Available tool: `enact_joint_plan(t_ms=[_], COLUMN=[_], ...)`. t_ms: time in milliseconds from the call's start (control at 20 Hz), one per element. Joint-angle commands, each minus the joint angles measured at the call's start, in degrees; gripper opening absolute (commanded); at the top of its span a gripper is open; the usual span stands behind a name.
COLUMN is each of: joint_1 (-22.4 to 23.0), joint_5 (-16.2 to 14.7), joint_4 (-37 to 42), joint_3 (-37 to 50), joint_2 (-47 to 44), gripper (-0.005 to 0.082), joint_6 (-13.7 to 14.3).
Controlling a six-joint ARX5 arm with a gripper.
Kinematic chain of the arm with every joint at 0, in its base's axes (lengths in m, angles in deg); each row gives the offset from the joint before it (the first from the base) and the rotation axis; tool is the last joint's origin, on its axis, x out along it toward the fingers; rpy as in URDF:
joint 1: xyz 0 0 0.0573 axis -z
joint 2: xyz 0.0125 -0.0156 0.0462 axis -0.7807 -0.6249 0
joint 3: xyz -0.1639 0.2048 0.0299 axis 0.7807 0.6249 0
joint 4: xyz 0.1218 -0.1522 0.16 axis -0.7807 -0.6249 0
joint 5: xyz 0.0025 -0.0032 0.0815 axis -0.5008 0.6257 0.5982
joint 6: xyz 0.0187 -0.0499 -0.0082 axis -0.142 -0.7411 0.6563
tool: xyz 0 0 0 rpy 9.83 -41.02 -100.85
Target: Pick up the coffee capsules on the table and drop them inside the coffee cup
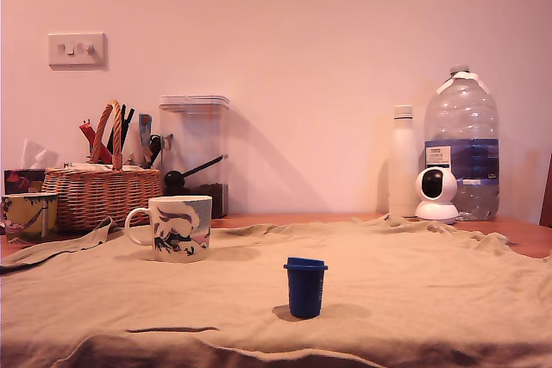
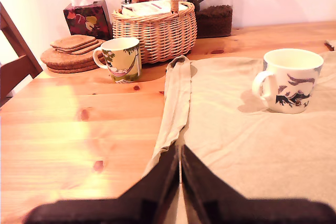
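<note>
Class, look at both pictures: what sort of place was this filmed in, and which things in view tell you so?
Probably a home kitchen or dining room. A wooden table holds a wicker basket of utensils, a painted mug on a cloth, a large water bottle, and a wall switch above.

I see a small blue capsule (image 1: 305, 287) standing upright on the tan cloth (image 1: 414, 282), near the front edge. The white mug (image 1: 176, 227) with the blue swirls sits farther back, toward the exterior view's left, well apart from it.
</note>
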Motion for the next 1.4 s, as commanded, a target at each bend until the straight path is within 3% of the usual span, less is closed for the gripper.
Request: enact_joint_plan(t_ms=[0,350,600,750,850,1200,1350], joint_1=[-0.2,-0.2,-0.2,-0.2,-0.2,-0.11,1.25], joint_5=[0.0,-0.04,-1.55,-2.82,-4.72,-16.33,-19.26], joint_4=[-0.24,-0.2,2.71,6.73,6.86,6.43,6.43], joint_3=[0.96,0.96,0.96,0.72,-0.09,-0.66,-0.66], joint_2=[0.24,0.24,0.24,0.24,0.24,0.24,0.22], gripper=[-0.0013,-0.0013,-0.0013,-0.0014,-0.0014,-0.0019,-0.0019], joint_6=[0.26,0.2,-4.96,-5.14,-5.42,-5.79,-5.79])
